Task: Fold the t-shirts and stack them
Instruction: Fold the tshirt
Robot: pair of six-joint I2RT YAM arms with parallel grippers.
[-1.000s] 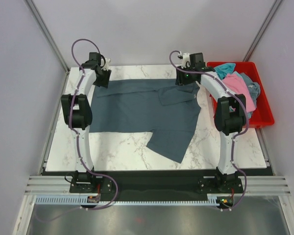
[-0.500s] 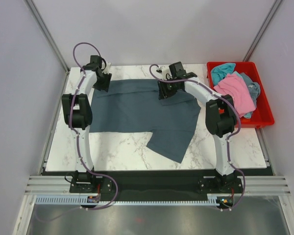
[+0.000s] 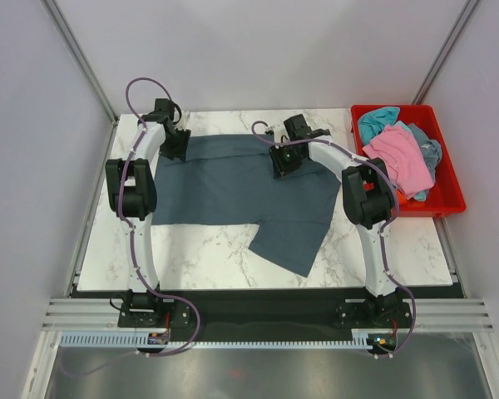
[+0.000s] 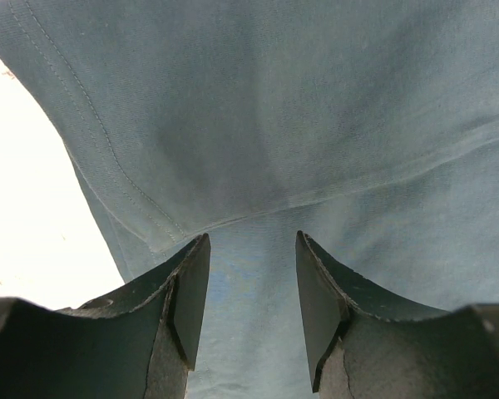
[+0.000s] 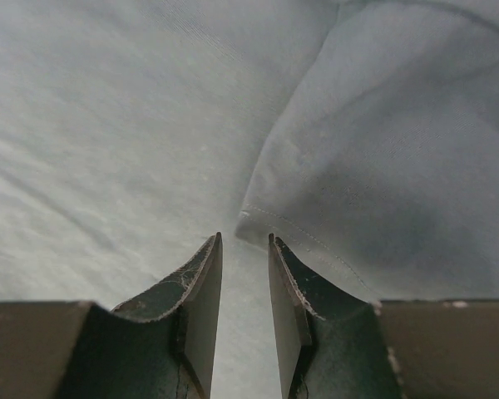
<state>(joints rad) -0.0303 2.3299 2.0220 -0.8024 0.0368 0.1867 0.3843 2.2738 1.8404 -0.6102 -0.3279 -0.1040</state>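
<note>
The slate-blue t-shirt lies flat on the table, long axis left-right, one flap angling toward the near edge; bare marble is widest in front. Both claws are released over it: left gripper at the far-left hem, right gripper narrowly parted beside a folded edge.

The fixed overhead camera, mounted above and behind the arms, looks down and forward across the whole marble table, with the arm bases at the bottom of frame. Each wrist camera peers past its own fingers at very close range. The left gripper frames a hemmed edge of the slate-blue t-shirt, and the right gripper a folded corner. All three views share that shirt.
</note>
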